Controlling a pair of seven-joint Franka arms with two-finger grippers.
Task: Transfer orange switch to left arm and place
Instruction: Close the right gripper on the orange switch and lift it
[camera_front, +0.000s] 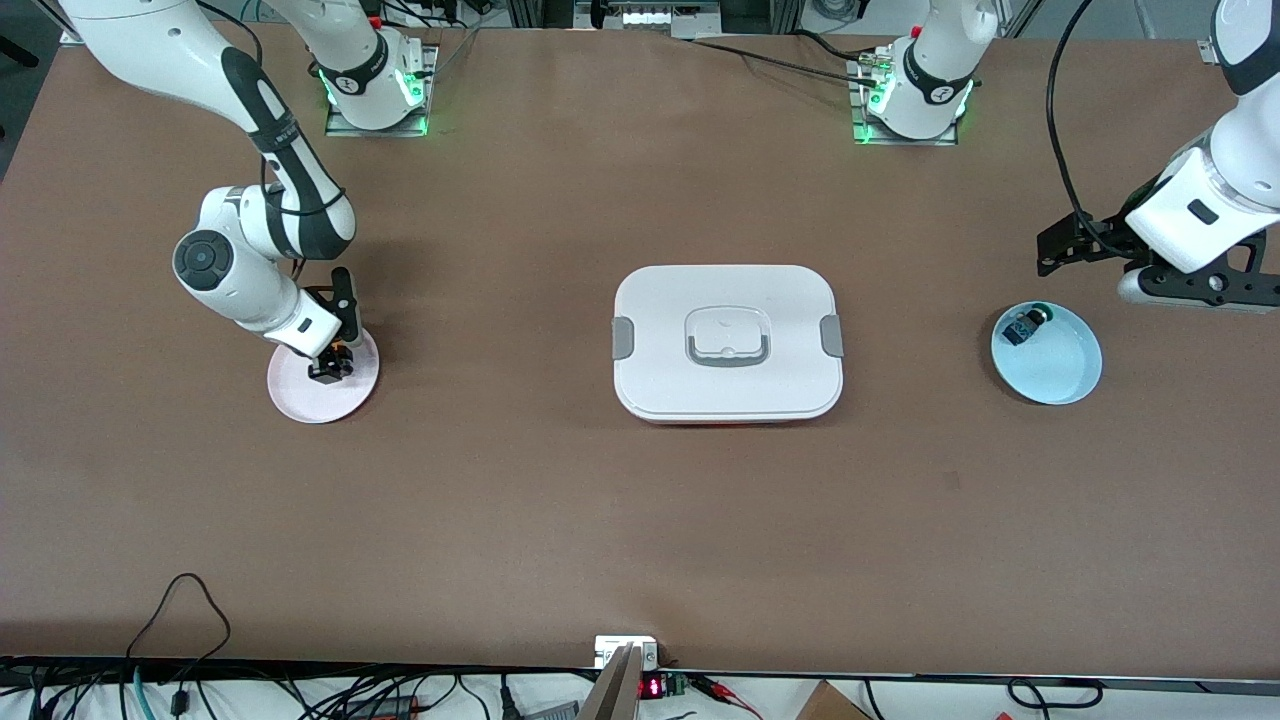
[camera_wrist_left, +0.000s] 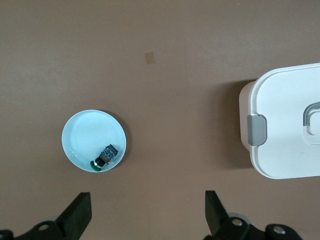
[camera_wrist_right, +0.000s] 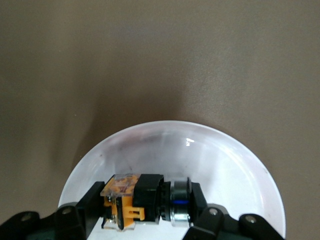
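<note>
The orange switch (camera_front: 336, 359) is a small black and orange part on the pink plate (camera_front: 300, 405) at the right arm's end of the table. My right gripper (camera_front: 333, 366) is down at the plate and shut on it. In the right wrist view the switch (camera_wrist_right: 142, 200) lies sideways between the fingers (camera_wrist_right: 85, 205), one finger at each end, over the plate (camera_wrist_right: 225, 165). My left gripper (camera_front: 1050, 252) is open and empty above the table beside the blue plate (camera_front: 1060, 385). Its wrist view shows its fingers (camera_wrist_left: 80, 212) wide apart. The white box (camera_front: 660, 320) stands at the table's middle.
The blue plate (camera_wrist_left: 87, 135) holds a small blue-bodied part with a green cap (camera_front: 1025, 326), which also shows in the left wrist view (camera_wrist_left: 105, 156). The box's end with a grey clip shows in the left wrist view (camera_wrist_left: 285, 125). Cables run along the table's near edge.
</note>
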